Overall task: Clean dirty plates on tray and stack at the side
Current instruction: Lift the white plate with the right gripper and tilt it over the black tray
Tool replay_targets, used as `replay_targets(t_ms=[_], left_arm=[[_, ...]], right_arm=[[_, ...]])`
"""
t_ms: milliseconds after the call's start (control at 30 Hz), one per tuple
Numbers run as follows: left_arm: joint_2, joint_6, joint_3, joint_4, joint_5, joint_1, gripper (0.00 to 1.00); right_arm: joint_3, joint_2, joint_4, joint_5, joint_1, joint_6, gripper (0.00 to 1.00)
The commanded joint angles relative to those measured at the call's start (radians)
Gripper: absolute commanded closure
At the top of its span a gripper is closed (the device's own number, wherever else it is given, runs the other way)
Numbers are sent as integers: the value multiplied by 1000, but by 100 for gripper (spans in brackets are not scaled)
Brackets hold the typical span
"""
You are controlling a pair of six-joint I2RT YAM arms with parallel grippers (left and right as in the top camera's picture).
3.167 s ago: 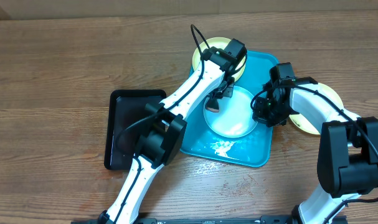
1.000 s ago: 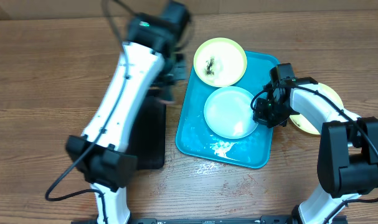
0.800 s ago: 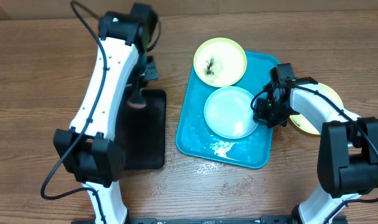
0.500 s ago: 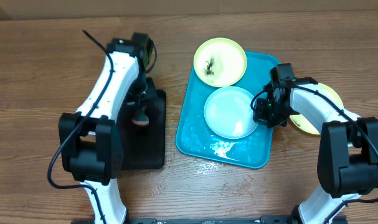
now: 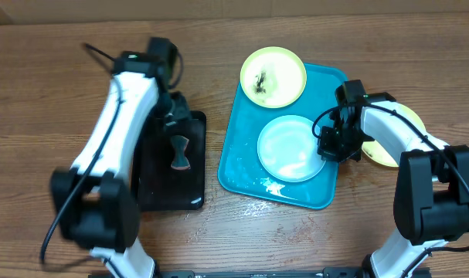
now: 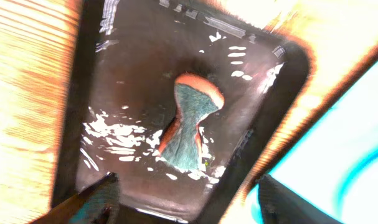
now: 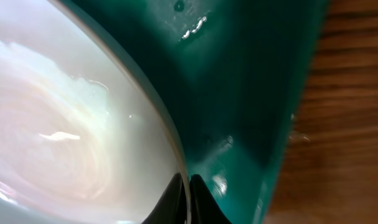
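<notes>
Stacking: right hand (image 5: 332, 144) pinches clean plate (image 5: 290, 148) by its rim, left hand (image 6: 189, 202) gapes above brush (image 5: 178, 152); next, likely lift it.

The right gripper (image 5: 327, 147) crowds the tray (image 5: 237, 167) on its right; the near rim seems open.

Overhead light is bright and even on the brown wooden tabletop (image 5: 64, 93), shadows soft; the white left arm (image 5: 114, 131) is motion-blurred. The left wrist view blows the wood orange-white, glare flecking the small black rectangular plastic tray (image 6: 132, 93). The right wrist view is dim, the pale round plastic plate (image 7: 64, 137) seemingly out of focus
</notes>
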Motion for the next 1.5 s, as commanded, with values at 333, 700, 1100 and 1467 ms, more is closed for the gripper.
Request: replay_targets(t_ms=[333, 700, 1100, 1467], left_arm=[[-563, 0, 85, 11, 53, 225, 0], [-673, 23, 85, -58, -38, 230, 0], [-620, 23, 85, -143, -74, 230, 0], [-565, 22, 85, -150, -74, 230, 0]], right_arm=[[402, -199, -54, 394, 414, -61, 96], [401, -130, 184, 734, 740, -60, 96], [401, -113, 226, 968, 916, -60, 96], [401, -113, 213, 1207, 1091, -58, 96]])
